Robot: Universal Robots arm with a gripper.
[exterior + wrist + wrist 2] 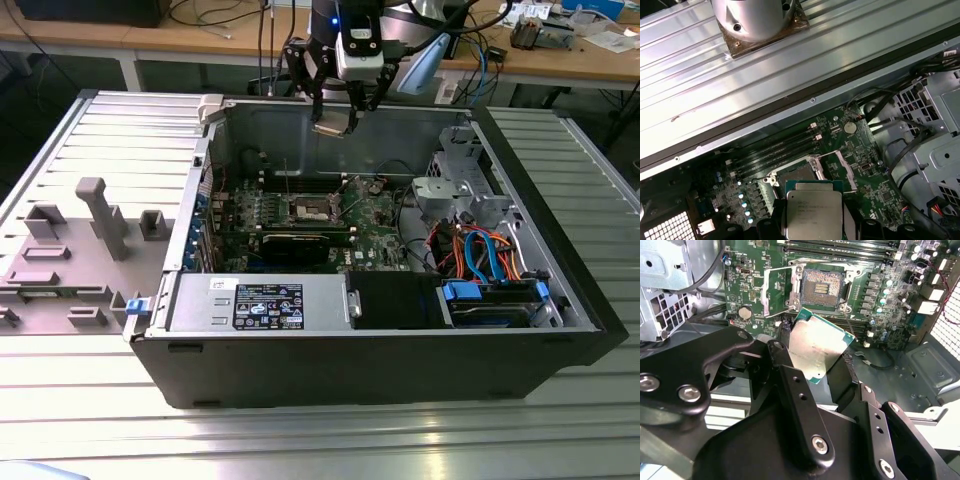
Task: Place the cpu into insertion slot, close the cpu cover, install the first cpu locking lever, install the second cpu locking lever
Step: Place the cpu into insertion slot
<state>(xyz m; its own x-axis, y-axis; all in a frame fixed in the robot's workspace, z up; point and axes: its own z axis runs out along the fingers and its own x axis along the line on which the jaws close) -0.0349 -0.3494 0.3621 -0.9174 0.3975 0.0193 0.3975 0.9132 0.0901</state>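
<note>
Gripper (816, 360) hanging high over open pc case (350, 365), jaws clamping shut on cpu (817, 342) by two opposite edges. Chip floating well above motherboard (747, 270), not touching anything. Insertion slot (821, 287) sitting bare below, pins showing, cpu cover (794, 287) standing flipped open right beside it.

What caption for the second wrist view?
Gripper holds the cpu over the motherboard; insertion slot empty, cpu cover open.

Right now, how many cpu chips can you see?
1. The cpu is held up in the jaws of the gripper. The insertion slot holds none; others may be hidden.
</note>
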